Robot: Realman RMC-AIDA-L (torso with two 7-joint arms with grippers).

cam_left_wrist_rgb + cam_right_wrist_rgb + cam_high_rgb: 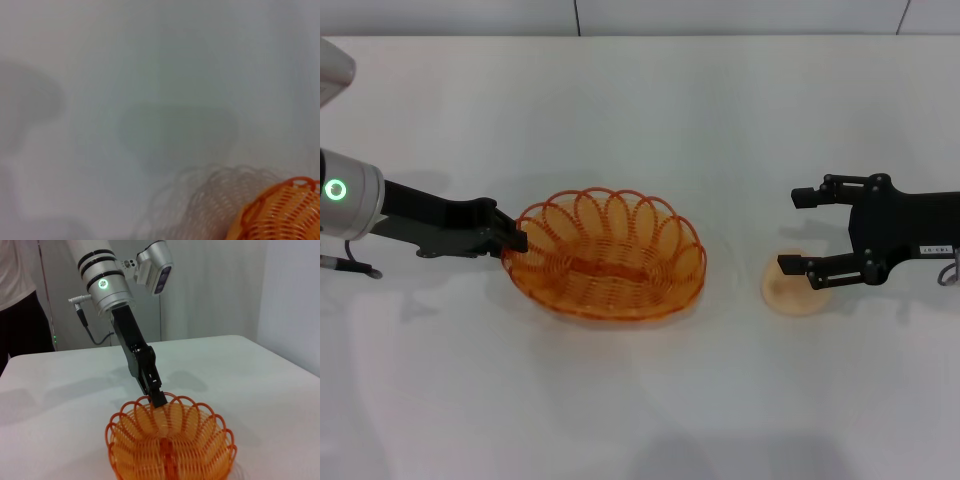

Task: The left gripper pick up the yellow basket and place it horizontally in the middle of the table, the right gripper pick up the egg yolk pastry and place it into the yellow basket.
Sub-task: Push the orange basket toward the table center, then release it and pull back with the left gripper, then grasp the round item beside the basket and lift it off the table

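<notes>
Left hand [516, 240] clamped on basket [605, 255] rim, basket sitting lengthwise mid-counter [640, 400]. Release cleanly and lift straight away so nothing shifts. Right hand [798, 232] wide apart over pastry [792, 290], right of basket: lower squarely, straddle the dome, close gently.

Orange-yellow wire basket [605, 256] upright mid-table, pale round pastry [793, 288] apparently flat, well right.
</notes>
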